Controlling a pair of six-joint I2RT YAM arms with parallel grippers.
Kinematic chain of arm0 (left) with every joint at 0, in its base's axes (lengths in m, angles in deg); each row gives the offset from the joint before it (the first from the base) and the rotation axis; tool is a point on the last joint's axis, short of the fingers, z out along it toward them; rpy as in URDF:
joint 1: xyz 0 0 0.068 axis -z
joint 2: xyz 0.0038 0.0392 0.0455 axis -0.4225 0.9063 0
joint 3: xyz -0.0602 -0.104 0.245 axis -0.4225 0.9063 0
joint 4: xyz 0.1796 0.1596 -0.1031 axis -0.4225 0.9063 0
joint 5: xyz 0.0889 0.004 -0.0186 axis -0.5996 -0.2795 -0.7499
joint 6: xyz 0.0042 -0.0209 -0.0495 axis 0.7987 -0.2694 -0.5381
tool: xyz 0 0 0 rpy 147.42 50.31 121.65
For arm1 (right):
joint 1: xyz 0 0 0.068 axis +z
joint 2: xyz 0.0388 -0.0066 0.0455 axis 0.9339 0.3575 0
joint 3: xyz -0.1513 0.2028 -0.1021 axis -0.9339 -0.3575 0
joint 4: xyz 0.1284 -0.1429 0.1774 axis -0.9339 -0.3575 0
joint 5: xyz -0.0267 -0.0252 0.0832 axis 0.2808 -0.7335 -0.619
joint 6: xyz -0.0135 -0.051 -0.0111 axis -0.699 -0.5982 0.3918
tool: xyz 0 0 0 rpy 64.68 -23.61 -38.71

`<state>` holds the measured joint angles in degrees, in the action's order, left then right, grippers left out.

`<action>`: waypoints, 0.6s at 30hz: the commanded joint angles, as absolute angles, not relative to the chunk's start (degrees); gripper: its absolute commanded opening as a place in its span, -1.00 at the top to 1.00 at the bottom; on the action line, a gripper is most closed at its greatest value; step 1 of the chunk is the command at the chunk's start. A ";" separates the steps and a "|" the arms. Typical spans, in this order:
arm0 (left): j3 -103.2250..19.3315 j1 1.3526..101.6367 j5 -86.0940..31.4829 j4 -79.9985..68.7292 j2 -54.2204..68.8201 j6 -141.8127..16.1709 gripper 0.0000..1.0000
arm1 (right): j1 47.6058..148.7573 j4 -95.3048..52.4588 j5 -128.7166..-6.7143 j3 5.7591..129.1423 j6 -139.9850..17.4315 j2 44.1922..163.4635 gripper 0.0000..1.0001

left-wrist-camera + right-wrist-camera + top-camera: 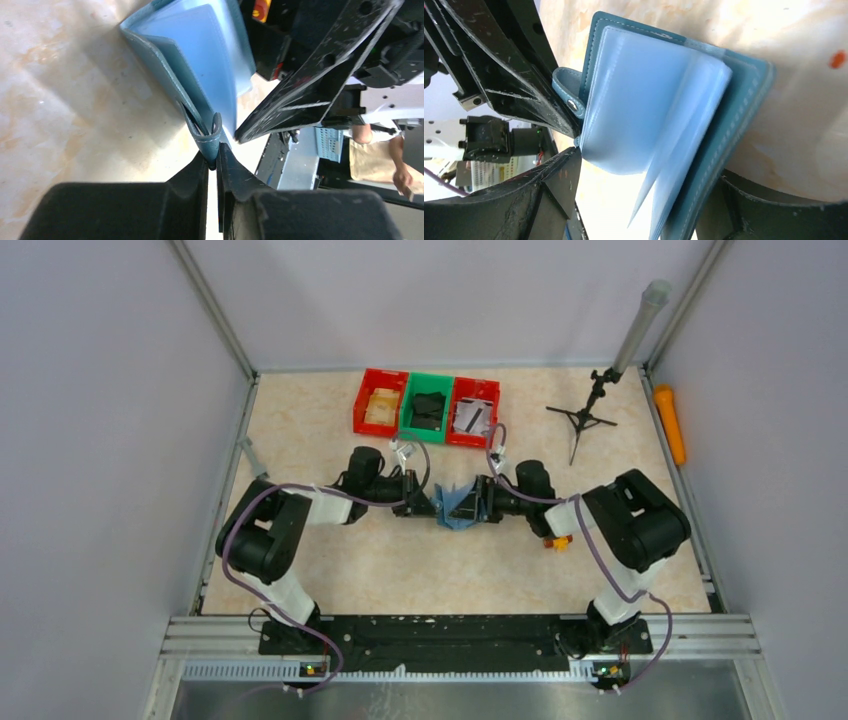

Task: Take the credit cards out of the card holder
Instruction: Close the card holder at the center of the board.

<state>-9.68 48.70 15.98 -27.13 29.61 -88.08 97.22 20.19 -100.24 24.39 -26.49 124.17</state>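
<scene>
1. Teal-blue outside and paler blue inside, the card holder (460, 508) is at the middle of the table (330, 570), between the two grippers.
2. It is spread open, and its pale translucent sleeves (644, 115) fan out from the spine.
3. The left gripper (216, 157) is clenched almost closed on the holder's snap strap (209, 135). Its fingers (192, 175) pinch the looped end.
4. The right gripper (649, 167) has its jaws set wide, one finger (549, 185) beside the sleeves and the other under the outer cover. I cannot tell whether they press the holder.
5. A row of red and green bins (424, 436) stands beyond the grippers, well apart from them.
6. A yellow-orange block (558, 542) lies beside the right arm.
</scene>
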 commanded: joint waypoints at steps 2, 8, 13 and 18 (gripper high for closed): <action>-11.30 47.71 10.85 -21.46 26.79 -83.67 0.72 | 93.88 23.25 -96.73 21.63 -26.68 120.10 -0.50; -10.75 46.66 9.35 -20.80 25.78 -83.52 0.68 | 92.40 17.09 -89.06 20.66 -28.62 116.46 -0.40; -10.69 46.12 8.73 -19.92 25.68 -83.31 0.64 | 91.83 13.28 -83.22 19.48 -30.27 111.53 -0.31; -9.70 46.00 9.59 -22.38 24.38 -84.07 0.41 | 91.87 14.40 -85.02 19.61 -30.03 112.43 0.00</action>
